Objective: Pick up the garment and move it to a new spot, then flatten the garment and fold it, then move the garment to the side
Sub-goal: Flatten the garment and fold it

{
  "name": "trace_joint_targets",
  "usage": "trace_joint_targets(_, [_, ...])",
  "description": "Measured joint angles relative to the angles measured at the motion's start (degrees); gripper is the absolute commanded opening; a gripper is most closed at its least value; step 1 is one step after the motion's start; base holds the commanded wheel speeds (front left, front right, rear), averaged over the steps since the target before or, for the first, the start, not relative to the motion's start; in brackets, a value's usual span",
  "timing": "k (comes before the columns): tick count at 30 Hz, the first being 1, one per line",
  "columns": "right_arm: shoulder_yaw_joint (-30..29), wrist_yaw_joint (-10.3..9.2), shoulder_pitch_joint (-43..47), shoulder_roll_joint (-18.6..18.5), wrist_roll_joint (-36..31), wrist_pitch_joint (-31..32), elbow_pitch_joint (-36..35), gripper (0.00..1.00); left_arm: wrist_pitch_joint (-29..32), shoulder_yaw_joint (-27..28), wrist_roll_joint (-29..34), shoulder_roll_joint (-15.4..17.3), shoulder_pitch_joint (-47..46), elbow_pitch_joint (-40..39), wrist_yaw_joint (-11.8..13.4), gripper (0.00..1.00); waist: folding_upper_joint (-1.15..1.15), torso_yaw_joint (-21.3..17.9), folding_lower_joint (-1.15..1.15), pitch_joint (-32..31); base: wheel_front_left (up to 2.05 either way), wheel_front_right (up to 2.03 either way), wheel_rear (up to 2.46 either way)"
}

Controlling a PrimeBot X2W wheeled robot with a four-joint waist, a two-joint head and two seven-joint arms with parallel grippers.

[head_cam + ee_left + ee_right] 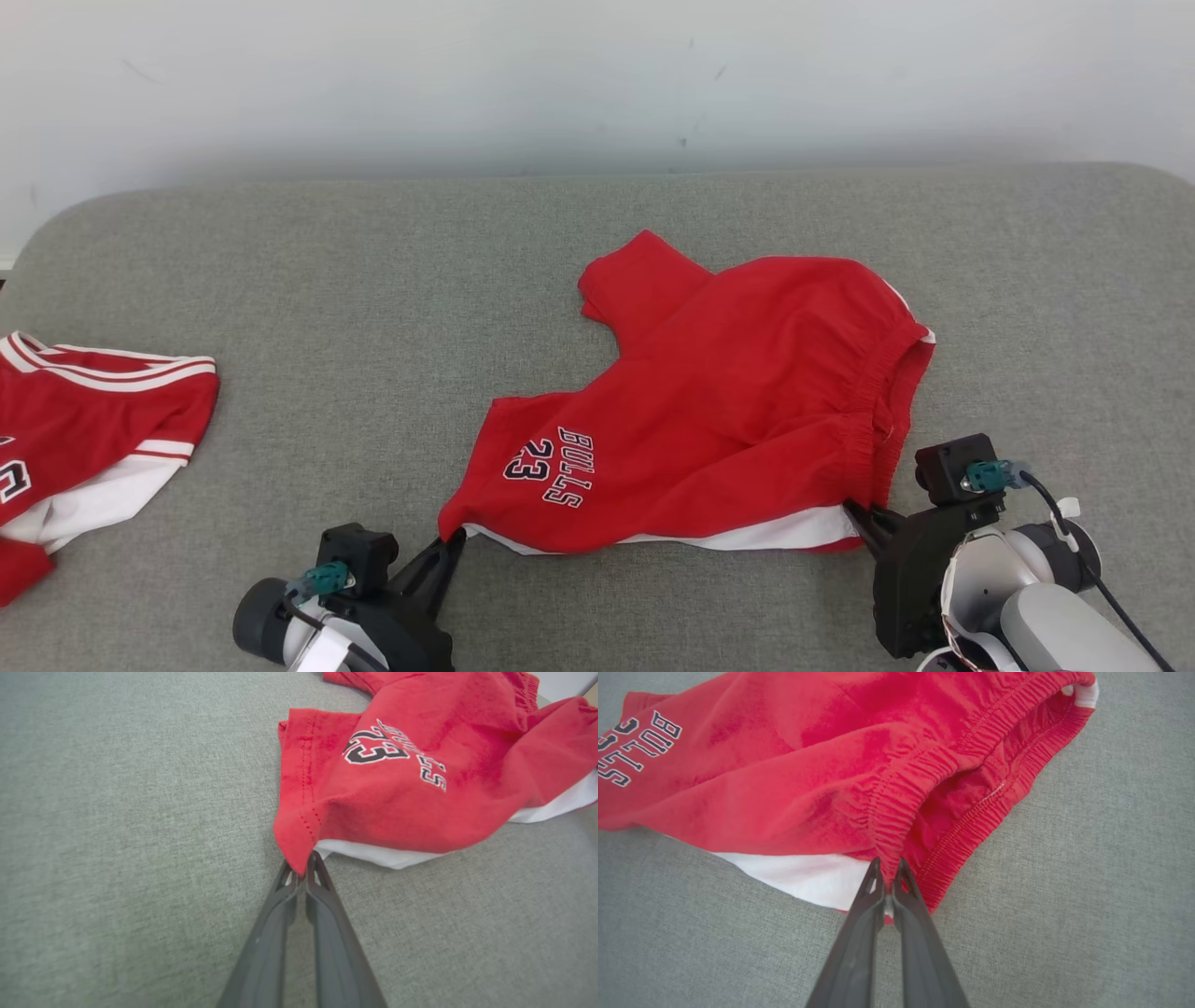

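Observation:
The garment is a pair of red shorts with a white side stripe and "BULLS 23" printed on one leg, lying rumpled in the middle of the grey surface. My left gripper is shut on the hem corner of the near leg; in the left wrist view my left gripper pinches that red corner of the garment. My right gripper is shut on the elastic waistband at the near right. The right wrist view shows my right gripper clamped on a fold of the garment at its waistband.
A second red and white garment lies at the left edge of the grey padded surface. A pale wall rises behind the surface's far edge.

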Motion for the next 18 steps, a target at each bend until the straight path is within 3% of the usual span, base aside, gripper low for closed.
trace_joint_targets(5, [-0.7,0.0,0.1,0.1,1.5,-0.7,0.3,0.0,0.0,-0.3,-1.4,0.3,-0.4,0.1,0.0,0.0,0.0,0.4,0.0,-0.7,0.0,0.0,0.0])
trace_joint_targets(11, [-6.0,-0.51,1.4,-1.0,4.0,-3.5,0.0,0.0,0.0,-0.8,-1.9,1.8,-0.4,-4.0,0.0,0.0,0.0,1.5,0.0,-1.6,0.0,0.0,0.0])
trace_joint_targets(18, [-3.2,1.09,1.1,1.8,5.1,-2.9,-1.7,0.0,0.0,0.4,-4.6,4.8,0.1,-8.4,0.0,0.0,0.0,0.3,0.0,-2.1,0.0,0.0,0.0])
